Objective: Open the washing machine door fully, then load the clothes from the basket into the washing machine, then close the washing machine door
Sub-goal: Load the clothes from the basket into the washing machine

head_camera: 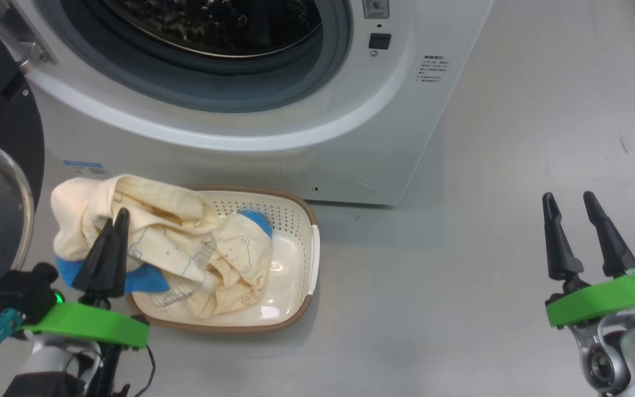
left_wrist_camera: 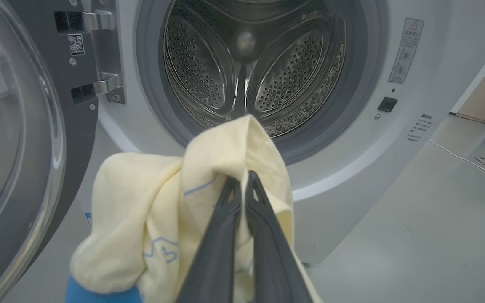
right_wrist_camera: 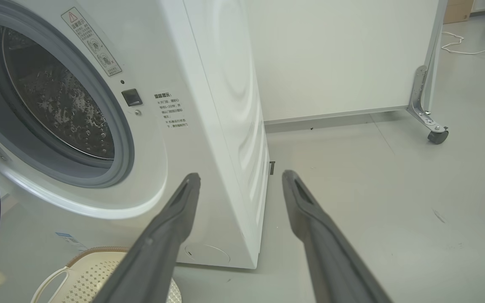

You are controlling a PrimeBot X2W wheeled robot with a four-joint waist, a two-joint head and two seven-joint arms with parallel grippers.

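Nearest the camera, the left pincer (head_camera: 114, 220) is pressed together on a fold of the clothes (head_camera: 157, 220), a pale yellow bundle with blue trim that bulges above and to the left of the basket (head_camera: 313, 259). The rest of the cloth trails down into the basket's left half. I cannot tell whether the pinched piece is free of the others. The right pincer (head_camera: 567, 198) hovers spread and empty over bare floor, well apart to the right. The basket sits on the floor just beside the washing machine (head_camera: 350, 143). The washing machine door (head_camera: 14, 110) stands swung open on the left, close to the left arm. Beyond, the left wrist view looks past the raised cloth into the steel drum (left_wrist_camera: 246, 75), which looks empty. The likely trouble is the thin grip: a small fold may slip as the load rises. Trailing cloth could drag a second garment halfway and drop it on the floor, catch the basket rim and tip it, or hang on the grey gasket (left_wrist_camera: 150, 105) and slump back out. A wide swing of the left arm could also knock the door.
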